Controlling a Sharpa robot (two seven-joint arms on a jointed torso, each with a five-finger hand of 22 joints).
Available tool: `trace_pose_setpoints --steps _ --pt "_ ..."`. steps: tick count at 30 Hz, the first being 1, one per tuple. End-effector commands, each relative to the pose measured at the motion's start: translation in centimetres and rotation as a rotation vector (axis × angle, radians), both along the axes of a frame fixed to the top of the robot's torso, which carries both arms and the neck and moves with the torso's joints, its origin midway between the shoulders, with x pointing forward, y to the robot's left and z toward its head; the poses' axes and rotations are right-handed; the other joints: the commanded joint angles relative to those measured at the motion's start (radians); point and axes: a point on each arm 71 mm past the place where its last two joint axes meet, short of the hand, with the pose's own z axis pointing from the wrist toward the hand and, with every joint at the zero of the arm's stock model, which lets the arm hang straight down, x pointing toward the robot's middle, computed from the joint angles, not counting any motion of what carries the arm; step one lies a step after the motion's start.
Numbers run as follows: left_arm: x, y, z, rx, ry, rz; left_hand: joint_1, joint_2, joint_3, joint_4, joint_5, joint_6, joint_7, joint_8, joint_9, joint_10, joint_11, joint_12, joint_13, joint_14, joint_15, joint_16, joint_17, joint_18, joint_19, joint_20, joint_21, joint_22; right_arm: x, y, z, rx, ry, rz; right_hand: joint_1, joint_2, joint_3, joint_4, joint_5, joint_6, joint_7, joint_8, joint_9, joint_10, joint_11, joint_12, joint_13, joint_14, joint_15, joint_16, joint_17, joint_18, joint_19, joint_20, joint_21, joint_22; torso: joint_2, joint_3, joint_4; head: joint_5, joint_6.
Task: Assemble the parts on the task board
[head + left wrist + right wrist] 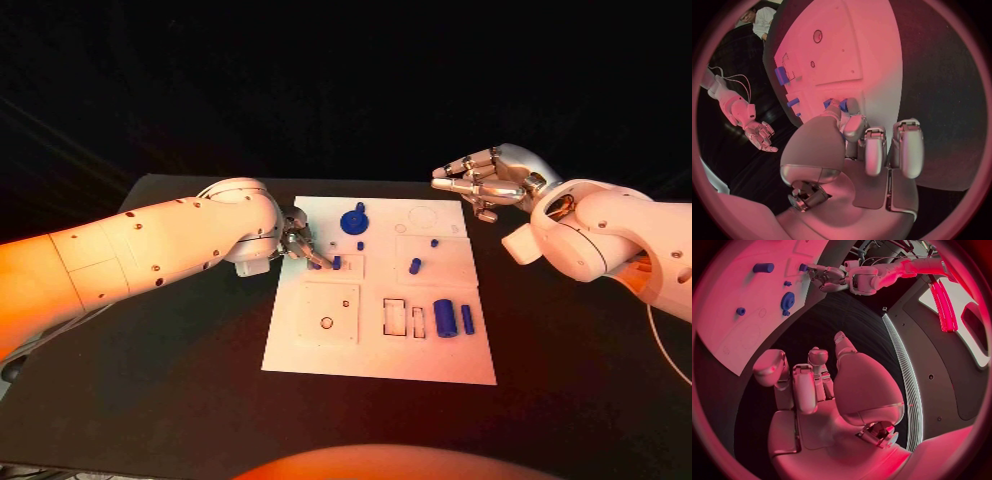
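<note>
One task board (378, 350), two hands

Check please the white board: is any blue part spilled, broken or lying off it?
Nothing stands out. The small blue parts lie or stand on the white task board, none on the black table. The left hand is above one at the board's edge.

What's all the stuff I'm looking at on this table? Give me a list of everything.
Table: one, black, under everything.
Task board: one, white plate, middle of the table.
Gear-shaped part: one, blue, far area of the board.
Larger cylinder: one, blue, lying on the board's near right area, slimmer blue piece beside it.
Small pegs: several, blue, scattered mid-board; exact number hard to tell.
Left hand: silver, at the board's left edge, fingertips above a small blue part.
Right hand: silver, raised beyond the board's far right corner, holding nothing.
</note>
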Motion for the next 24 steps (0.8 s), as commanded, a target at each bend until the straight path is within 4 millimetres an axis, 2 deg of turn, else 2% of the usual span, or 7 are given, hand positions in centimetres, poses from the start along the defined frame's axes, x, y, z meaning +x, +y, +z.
trace_pose_setpoints --steps 1,11,24 --pt "0.0 0.0 -0.1 0.01 0.005 -0.004 -0.027 -0.006 -0.012 0.017 -0.003 0.004 0.008 0.008 0.002 0.007 0.0 0.005 0.001 0.105 -0.009 0.002 0.263 -0.013 0.07 -0.007 0.007 0.198 -0.1 0.2 0.0 0.002 0.0 0.021 0.001 0.01 -0.005 0.0 0.006 -0.007 0.0 0.004 -0.001 -0.004 0.0 -0.004 -0.001 0.051 0.004 -0.005 0.063 0.011 -0.007 0.002 -0.007 -0.002 0.0 0.0 -0.0004 0.0 0.002" --pt "0.4 0.7 0.1 -0.011 -0.032 0.032 -0.083 -0.026 -0.059 0.052 -0.003 0.005 0.006 0.015 0.007 0.009 -0.002 0.005 0.0 0.105 -0.01 0.002 0.263 -0.014 0.072 -0.007 0.01 0.202 -0.1 0.1 0.0 0.001 0.0 0.018 0.001 0.01 -0.006 0.0 0.006 -0.007 0.001 0.004 -0.002 -0.005 0.0 -0.004 -0.002 0.051 0.004 -0.006 0.062 0.012 -0.009 0.002 -0.008 -0.005 0.0 -0.0008 -0.0008 -0.002 0.003" --pt "0.4 1.2 0.6 -0.095 -0.041 0.054 -0.096 -0.035 -0.078 0.063 -0.003 0.001 0.006 0.016 0.009 0.007 -0.002 0.001 -0.004 0.105 -0.011 0.002 0.263 -0.013 0.072 -0.008 0.008 0.201 0.0 0.1 -0.1 0.0 0.003 0.019 0.001 0.01 -0.006 0.0 0.006 -0.007 0.001 0.004 -0.002 -0.005 0.0 -0.004 -0.002 0.051 0.004 -0.006 0.062 0.012 -0.009 0.002 -0.008 -0.005 0.0 -0.0002 0.0006 -0.003 0.002"
